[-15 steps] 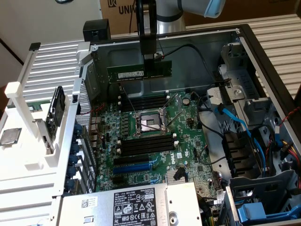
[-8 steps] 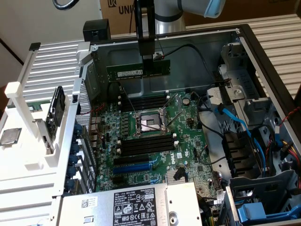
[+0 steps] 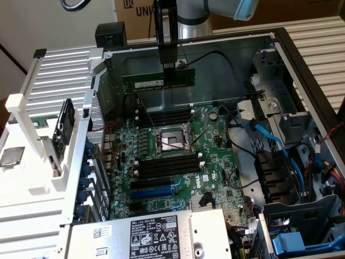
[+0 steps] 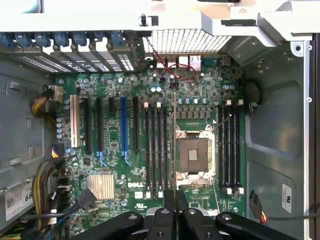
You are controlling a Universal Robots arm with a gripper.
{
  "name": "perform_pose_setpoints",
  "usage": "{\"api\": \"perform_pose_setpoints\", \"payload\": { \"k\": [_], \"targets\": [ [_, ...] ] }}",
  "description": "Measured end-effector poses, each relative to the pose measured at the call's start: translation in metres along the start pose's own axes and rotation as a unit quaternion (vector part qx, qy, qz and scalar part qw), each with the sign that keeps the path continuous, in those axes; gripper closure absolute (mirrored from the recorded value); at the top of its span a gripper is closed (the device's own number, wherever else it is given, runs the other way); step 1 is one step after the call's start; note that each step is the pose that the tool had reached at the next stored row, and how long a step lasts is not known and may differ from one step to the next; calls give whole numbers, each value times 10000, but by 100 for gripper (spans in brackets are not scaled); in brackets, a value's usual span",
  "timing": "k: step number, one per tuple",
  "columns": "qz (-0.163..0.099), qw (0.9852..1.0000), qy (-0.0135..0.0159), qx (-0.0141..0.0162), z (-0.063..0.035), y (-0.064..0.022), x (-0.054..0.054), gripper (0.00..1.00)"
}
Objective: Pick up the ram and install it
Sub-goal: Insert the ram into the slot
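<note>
- As the claw (image 3: 173,74) clamps its jaws on the ram (image 3: 145,83), the stick hangs level in the air inside the open case (image 3: 215,56), clear of the motherboard (image 3: 215,156) below.
- The ram's long axis runs across the exterior view, roughly in line with the black slots (image 3: 164,116). The claw grips it nearer the end on the exterior view's right.
- In the wrist view the ram (image 4: 174,140) shows edge-on as a thin line reaching out from the claw (image 4: 175,196). It lies parallel to the slots (image 4: 156,150), between that bank and the socket (image 4: 193,155), so the stick looks slightly off the nearest slot rather than over it.
- Hard to make out: how high the stick sits above the board, whether the slot latches are open, and the ram's contact edge and notch. The claw covers part of the stick's face in the exterior view.
</note>
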State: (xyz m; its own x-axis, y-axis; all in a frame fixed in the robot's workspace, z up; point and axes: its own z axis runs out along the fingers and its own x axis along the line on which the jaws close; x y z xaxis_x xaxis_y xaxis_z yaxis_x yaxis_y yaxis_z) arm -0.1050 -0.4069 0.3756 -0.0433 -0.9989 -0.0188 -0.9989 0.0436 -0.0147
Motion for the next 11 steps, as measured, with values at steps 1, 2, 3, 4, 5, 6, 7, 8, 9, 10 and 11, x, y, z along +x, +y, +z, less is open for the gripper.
{"api": "perform_pose_setpoints", "payload": {
  "k": [1,2,3,4,5,6,7,8,9,10,11],
  "targets": [
    [0,10000,-6,0,4,0,1,88],
    [-1,10000,-22,-3,6,-4,5,88],
    [0,10000,-39,-5,19,-4,5,88],
    [1,10000,-46,-8,33,-4,5,88],
    [1,10000,-56,-9,44,-6,6,88],
    [1,10000,-59,-10,58,-8,6,88],
    [1,10000,-62,-11,74,-7,6,88],
    [2,10000,-64,-11,91,-7,7,88],
    [2,10000,-65,-11,110,-7,7,88],
    [1,10000,-65,-11,128,-7,7,88],
    [1,10000,-65,-11,146,-7,8,88]
  ]
}}
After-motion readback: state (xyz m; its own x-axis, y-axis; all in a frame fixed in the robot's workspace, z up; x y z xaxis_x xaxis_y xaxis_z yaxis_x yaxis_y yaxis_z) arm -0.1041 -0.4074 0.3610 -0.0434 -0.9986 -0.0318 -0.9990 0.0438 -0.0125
